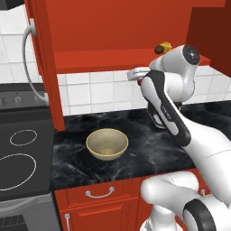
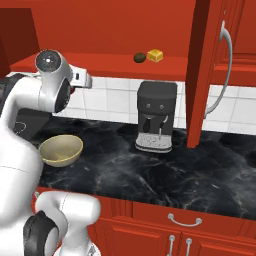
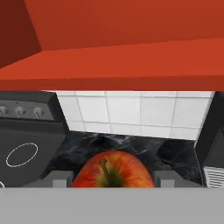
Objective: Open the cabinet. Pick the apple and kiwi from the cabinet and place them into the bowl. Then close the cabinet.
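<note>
Cabinet [image 2: 115,30]: uniform red inside and out, with silver bar handles [image 2: 223,75]. Apple [image 3: 113,170]: red-orange, streaked yellow-green around the brown stem. Kiwi [image 2: 139,57]: dark brown-green. Cheese wedge [image 2: 155,55]: yellow. Bowl [image 1: 107,143]: tan-yellow, speckled interior. Counter [image 1: 149,149]: black with white marbled veining. Wall tiles [image 3: 131,111]: white with grey grout lines. Coffee machine [image 2: 156,115]: dark grey. Stove [image 1: 22,153]: dark grey, white ring markings. Lower drawers [image 2: 185,220]: red, silver curved handles.
</note>
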Tool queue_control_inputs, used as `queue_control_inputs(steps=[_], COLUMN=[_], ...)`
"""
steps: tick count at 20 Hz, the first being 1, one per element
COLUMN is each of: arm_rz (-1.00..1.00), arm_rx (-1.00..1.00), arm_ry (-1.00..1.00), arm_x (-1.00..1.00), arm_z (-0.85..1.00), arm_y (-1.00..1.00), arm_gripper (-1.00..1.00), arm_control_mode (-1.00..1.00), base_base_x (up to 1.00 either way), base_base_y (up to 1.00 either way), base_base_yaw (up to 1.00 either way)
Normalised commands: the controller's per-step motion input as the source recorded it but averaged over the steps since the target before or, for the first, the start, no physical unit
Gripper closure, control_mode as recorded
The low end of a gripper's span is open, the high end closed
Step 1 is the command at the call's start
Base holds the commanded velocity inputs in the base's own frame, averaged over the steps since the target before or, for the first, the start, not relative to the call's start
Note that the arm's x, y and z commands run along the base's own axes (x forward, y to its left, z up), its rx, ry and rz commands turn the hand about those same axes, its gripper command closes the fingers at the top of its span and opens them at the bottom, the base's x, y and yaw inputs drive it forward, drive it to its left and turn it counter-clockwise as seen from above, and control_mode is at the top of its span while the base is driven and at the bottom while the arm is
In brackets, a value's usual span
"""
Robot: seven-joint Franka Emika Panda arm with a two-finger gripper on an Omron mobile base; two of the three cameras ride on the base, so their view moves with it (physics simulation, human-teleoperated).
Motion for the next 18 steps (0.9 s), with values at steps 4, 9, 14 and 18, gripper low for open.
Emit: queue_control_inputs(steps=[4, 9, 14, 18], arm_rz=[0.0, 0.0, 0.0, 0.0], arm_rx=[0.01, 0.03, 0.0, 0.01], arm_ry=[0.27, 0.27, 0.37, 0.32], arm_x=[-0.94, -0.04, 0.06, 0.24], arm_z=[-0.35, -0.57, -1.0, -1.0], arm_y=[-0.03, 0.51, 0.74, 0.46], arm_gripper=[1.0, 1.0, 1.0, 1.0], arm_control_mode=[-1.0, -1.0, -1.0, -1.0], base_base_x=[0.0, 0.0, 0.0, 0.0], base_base_y=[0.0, 0.0, 0.0, 0.0], base_base_yaw=[0.0, 0.0, 0.0, 0.0])
